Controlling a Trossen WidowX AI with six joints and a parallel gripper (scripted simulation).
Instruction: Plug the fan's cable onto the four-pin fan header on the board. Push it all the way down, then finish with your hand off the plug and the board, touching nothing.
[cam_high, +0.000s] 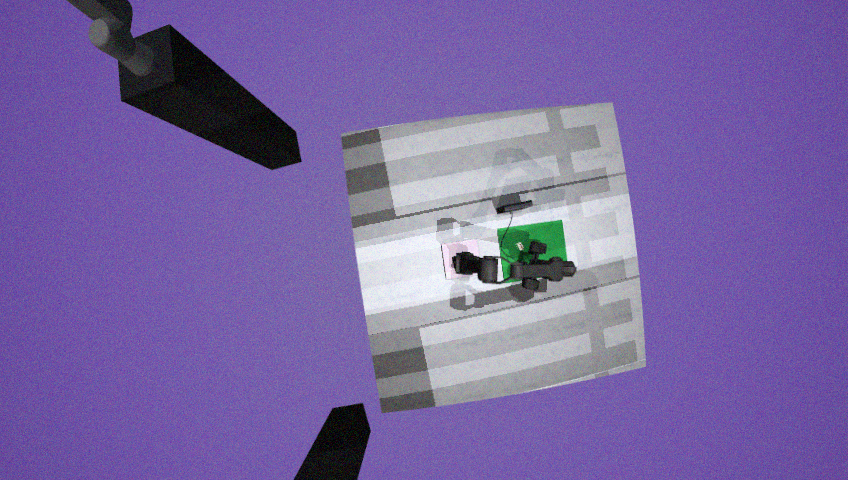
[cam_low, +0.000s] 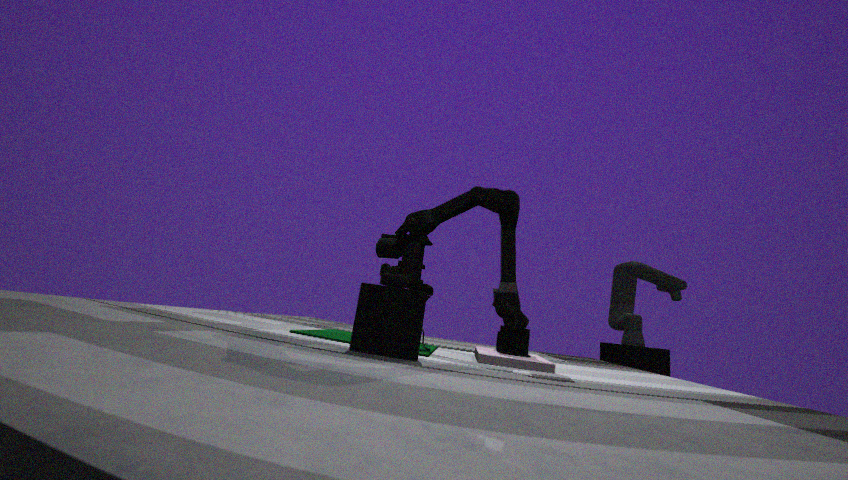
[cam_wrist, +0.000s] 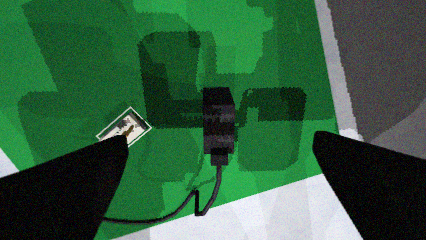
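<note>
The green board (cam_high: 550, 230) (cam_low: 321, 334) (cam_wrist: 240, 30) lies flat. The four-pin header (cam_high: 519, 245) (cam_wrist: 131, 124) is a pale outlined box, turned at an angle, partly covered by the left fingertip in the wrist view. The black plug (cam_wrist: 218, 117) is apart from the header, to its right in the wrist view, over the board. Its thin cable (cam_wrist: 160, 219) (cam_high: 509, 223) leads away to the black fan (cam_high: 513, 205) (cam_low: 389, 321), which stands beside the board. My gripper (cam_wrist: 221, 142) is open, fingers wide on either side of the plug. Its fingertips are hidden in the top and exterior views.
The arm's base stands on a pale pink plate (cam_high: 448, 255) (cam_low: 541, 364) beside the board. A second, dark arm (cam_low: 623, 297) stands on a black block in the background. Long black blocks (cam_high: 208, 98) (cam_high: 339, 440) stand off the table. Shadows cross the board.
</note>
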